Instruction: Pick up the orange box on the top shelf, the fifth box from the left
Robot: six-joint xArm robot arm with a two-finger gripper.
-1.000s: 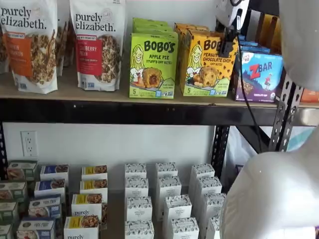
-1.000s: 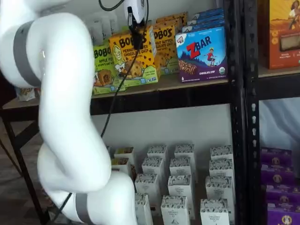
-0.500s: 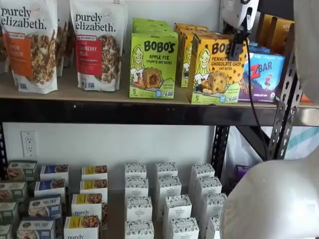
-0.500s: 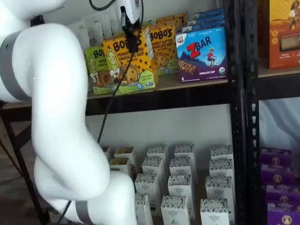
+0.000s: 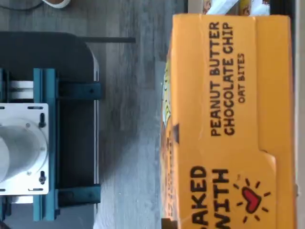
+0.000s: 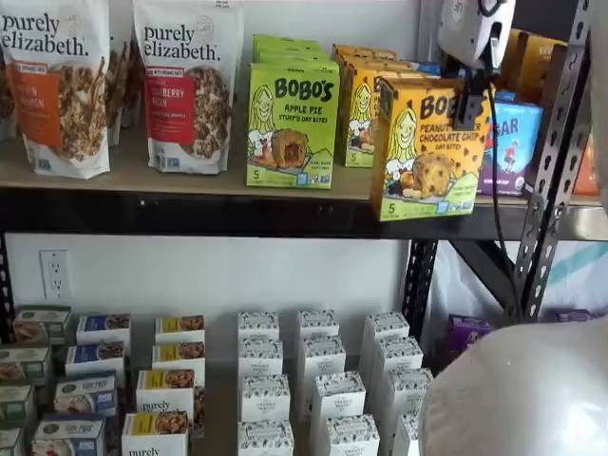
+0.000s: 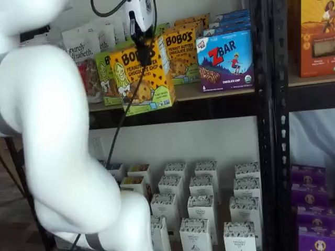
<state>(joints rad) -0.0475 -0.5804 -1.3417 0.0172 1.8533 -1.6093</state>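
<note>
My gripper (image 6: pixel 467 100) is shut on the orange box (image 6: pixel 429 149), a yellow-orange Bobo's Peanut Butter Chocolate Chip carton. It holds the box by its top, out in front of the top shelf (image 6: pixel 190 180), with the box's bottom hanging past the black front rail. Both shelf views show this; the gripper (image 7: pixel 141 42) and the orange box (image 7: pixel 144 78) also show from the side. The wrist view shows the orange box's top face (image 5: pixel 228 124) close up, above the grey floor.
A green Bobo's Apple Pie carton (image 6: pixel 291 123), more orange Bobo's cartons (image 6: pixel 359 104) and a blue Zbar box (image 7: pixel 226 60) stand on the top shelf. Granola bags (image 6: pixel 185 81) stand at its left. Small white cartons (image 6: pixel 318 380) fill the lower level. A black upright (image 7: pixel 264 104) stands right.
The gripper has drawn the orange box out from the shelf toward the cameras. The box has come off the board and now hangs in front of the rail.
</note>
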